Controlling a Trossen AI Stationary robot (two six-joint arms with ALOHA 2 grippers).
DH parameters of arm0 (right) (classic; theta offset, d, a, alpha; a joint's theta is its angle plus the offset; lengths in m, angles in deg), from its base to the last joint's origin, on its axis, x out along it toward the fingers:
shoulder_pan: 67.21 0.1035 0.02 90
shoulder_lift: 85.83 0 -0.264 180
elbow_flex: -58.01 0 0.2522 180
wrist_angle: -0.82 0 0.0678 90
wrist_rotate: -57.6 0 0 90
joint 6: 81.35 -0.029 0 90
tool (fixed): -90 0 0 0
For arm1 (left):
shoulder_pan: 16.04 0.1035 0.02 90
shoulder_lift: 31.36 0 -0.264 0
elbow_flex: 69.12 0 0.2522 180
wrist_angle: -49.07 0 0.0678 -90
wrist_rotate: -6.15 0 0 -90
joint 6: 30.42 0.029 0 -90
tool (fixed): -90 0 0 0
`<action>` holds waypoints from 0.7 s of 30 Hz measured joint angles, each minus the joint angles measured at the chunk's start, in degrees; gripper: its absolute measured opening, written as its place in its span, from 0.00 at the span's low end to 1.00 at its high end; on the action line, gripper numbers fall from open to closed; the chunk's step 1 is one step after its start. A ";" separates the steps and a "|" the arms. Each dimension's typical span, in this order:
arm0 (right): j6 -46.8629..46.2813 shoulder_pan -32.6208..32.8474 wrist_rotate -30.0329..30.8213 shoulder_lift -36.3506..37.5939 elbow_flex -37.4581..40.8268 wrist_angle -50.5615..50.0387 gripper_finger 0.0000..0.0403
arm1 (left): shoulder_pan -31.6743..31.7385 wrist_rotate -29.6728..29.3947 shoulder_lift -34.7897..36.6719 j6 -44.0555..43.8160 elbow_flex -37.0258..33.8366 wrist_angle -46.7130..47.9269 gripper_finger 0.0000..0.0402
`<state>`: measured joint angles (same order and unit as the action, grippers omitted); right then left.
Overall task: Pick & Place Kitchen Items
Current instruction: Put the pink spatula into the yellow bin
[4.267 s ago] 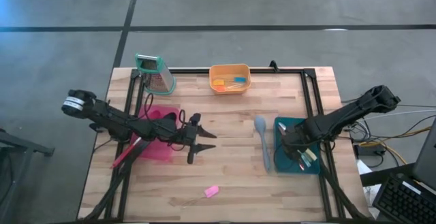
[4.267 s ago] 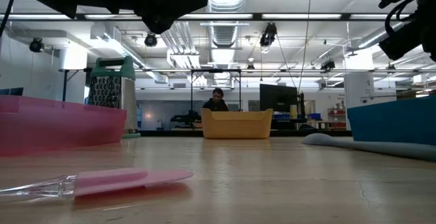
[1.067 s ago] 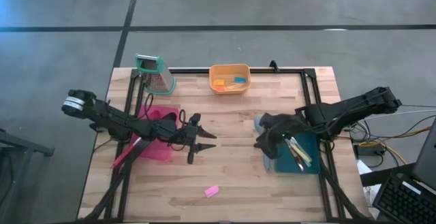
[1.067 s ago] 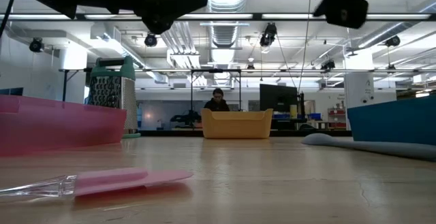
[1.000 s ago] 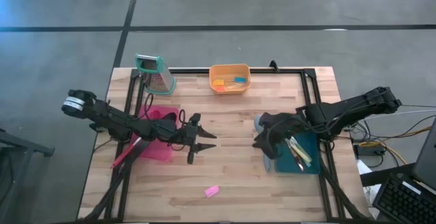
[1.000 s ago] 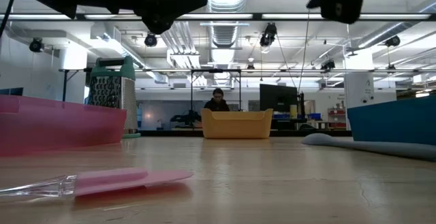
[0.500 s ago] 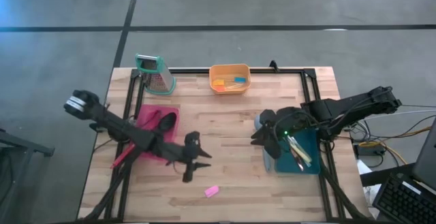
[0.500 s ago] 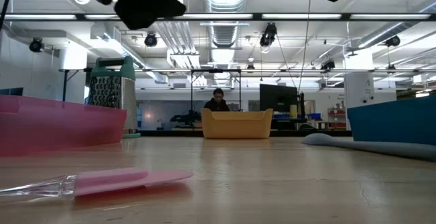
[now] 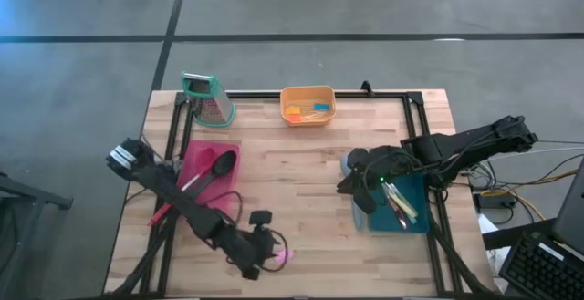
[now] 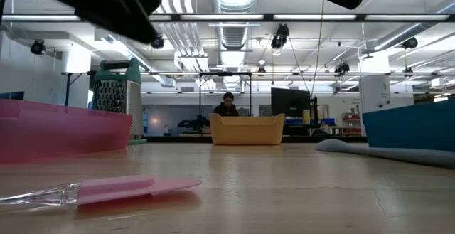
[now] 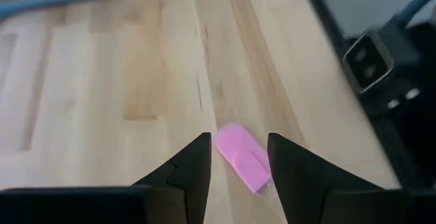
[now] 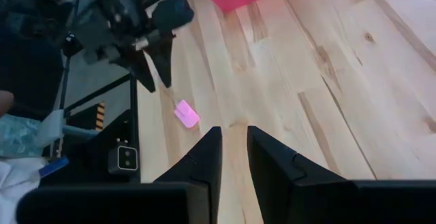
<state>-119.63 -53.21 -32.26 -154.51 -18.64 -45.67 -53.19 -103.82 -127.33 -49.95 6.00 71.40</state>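
Observation:
A small pink tool (image 11: 242, 157) with a clear handle (image 10: 39, 195) lies flat on the wood near the table's front edge; it also shows in the high view (image 9: 286, 257). My left gripper (image 11: 237, 164) is open above it, with one finger on either side of its pink end, and touches nothing. My right gripper (image 9: 350, 183) hangs empty over the pale-blue spoon (image 9: 348, 164), which lies on the table beside the blue tray (image 9: 409, 220). Its fingers (image 12: 234, 149) are only a narrow gap apart. Slim cutlery (image 9: 400, 200) lies in the blue tray.
The pink tray (image 9: 215, 193) at the left holds a black spoon (image 9: 219, 165), and a red handle (image 9: 164, 212) sticks out of it. The green-topped grater (image 9: 208, 99) and the orange tub (image 9: 307, 105) stand at the far edge. A person (image 10: 227, 104) sits in the room beyond.
My left gripper has swung away from the pink tray toward the table's near edge and now stands over the pink tool. The black spoon in the pink tray now shows uncovered. The pink tool has not moved.

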 joint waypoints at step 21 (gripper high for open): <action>-0.04 0.00 -0.12 0.00 0.22 -0.02 0.18 | 0.46 3.01 -12.97 -10.86 17.80 25.62 0.37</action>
<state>-119.67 -53.21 -32.38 -154.51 -18.41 -45.70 -52.73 -100.81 -140.31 -60.81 23.80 97.03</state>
